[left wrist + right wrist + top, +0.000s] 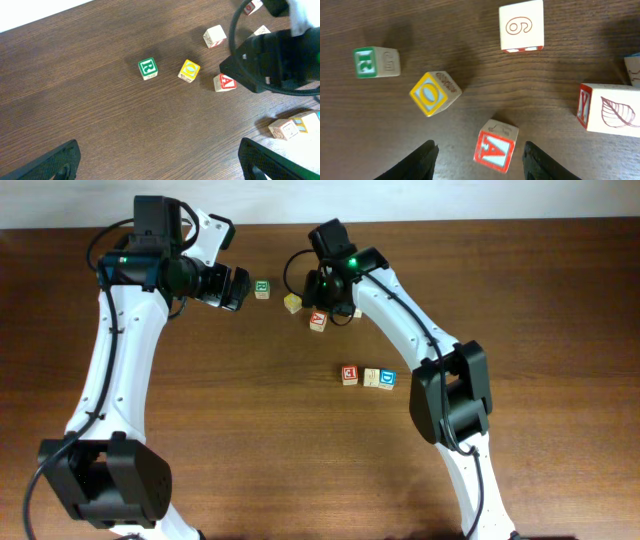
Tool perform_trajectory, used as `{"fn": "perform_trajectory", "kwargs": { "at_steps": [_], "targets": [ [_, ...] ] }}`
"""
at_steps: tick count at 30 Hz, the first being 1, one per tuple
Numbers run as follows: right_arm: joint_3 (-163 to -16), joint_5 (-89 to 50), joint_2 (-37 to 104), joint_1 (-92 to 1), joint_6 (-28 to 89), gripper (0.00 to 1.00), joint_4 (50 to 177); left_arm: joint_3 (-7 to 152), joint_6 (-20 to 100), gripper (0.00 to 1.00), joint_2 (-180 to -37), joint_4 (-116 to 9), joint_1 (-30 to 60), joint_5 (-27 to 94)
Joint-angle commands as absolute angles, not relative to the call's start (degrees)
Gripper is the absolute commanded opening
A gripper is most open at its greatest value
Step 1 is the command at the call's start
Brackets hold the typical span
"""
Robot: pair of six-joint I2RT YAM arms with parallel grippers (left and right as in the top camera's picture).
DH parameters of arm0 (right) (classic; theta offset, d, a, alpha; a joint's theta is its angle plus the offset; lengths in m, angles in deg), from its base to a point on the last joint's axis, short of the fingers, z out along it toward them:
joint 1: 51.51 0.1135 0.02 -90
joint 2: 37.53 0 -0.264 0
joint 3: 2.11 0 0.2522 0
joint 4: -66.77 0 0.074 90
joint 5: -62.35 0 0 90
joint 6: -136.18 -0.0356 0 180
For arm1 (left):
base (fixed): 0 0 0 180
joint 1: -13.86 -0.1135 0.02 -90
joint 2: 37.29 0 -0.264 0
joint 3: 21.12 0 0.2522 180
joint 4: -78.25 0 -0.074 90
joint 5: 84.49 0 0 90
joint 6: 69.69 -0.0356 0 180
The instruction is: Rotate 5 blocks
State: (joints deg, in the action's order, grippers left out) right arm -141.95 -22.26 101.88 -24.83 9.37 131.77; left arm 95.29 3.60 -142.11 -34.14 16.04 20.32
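The red A block (495,146) lies on the table between the fingers of my right gripper (482,165), with a gap on each side, so the gripper is open and not touching it. In the overhead view this gripper (322,312) hangs over the same A block (318,321). A pale block printed with a 6 (522,26) and a leaf-printed block (610,109) lie beyond it. A red-print block (350,374), a plain pale block (371,377) and a blue block (387,379) form a row at mid-table. My left gripper (162,165) is wide open over bare wood, holding nothing.
A green R cube (262,289) and a yellow O cube (292,302) sit just left of the A block, seen also as the green cube (370,62) and yellow cube (434,93). The right arm (280,60) fills the right side of the left wrist view.
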Motion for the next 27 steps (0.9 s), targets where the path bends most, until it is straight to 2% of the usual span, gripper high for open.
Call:
{"fn": "perform_trajectory", "kwargs": {
  "at_steps": [1, 5, 7, 10, 17, 22, 27],
  "targets": [
    [-142.41, -24.90, 105.40, -24.22, 7.79, 0.56, 131.60, 96.30, 3.99, 0.99, -142.72, -34.05, 15.95, 21.17],
    [-142.41, -24.97, 107.17, -23.43, 7.99, 0.53, 130.61, 96.30, 3.99, 0.99, -142.72, -34.08, 15.93, 21.17],
    [-142.41, -25.36, 107.17, -23.39, 8.01, 0.41, 130.92, 96.30, 3.99, 0.99, -142.72, -34.05, 15.95, 21.17],
    [-142.41, -25.34, 107.17, -23.39, 8.01, 0.32, 134.24, 96.30, 3.99, 0.99, -142.72, -34.08, 15.93, 21.17],
    [-142.43, -15.81, 107.15, -23.17, 10.42, 0.30, 150.81, 96.30, 3.99, 0.99, -142.72, -34.05, 15.95, 21.17],
    [-142.43, -16.05, 107.15, -21.77, 16.03, 0.30, 160.58, 96.30, 3.99, 0.99, -142.72, -34.08, 15.95, 21.17],
    [-142.43, -16.03, 107.15, -21.60, 17.69, 0.31, 164.10, 96.30, 3.99, 0.99, -142.72, -34.05, 15.95, 21.17]
  ]
}}
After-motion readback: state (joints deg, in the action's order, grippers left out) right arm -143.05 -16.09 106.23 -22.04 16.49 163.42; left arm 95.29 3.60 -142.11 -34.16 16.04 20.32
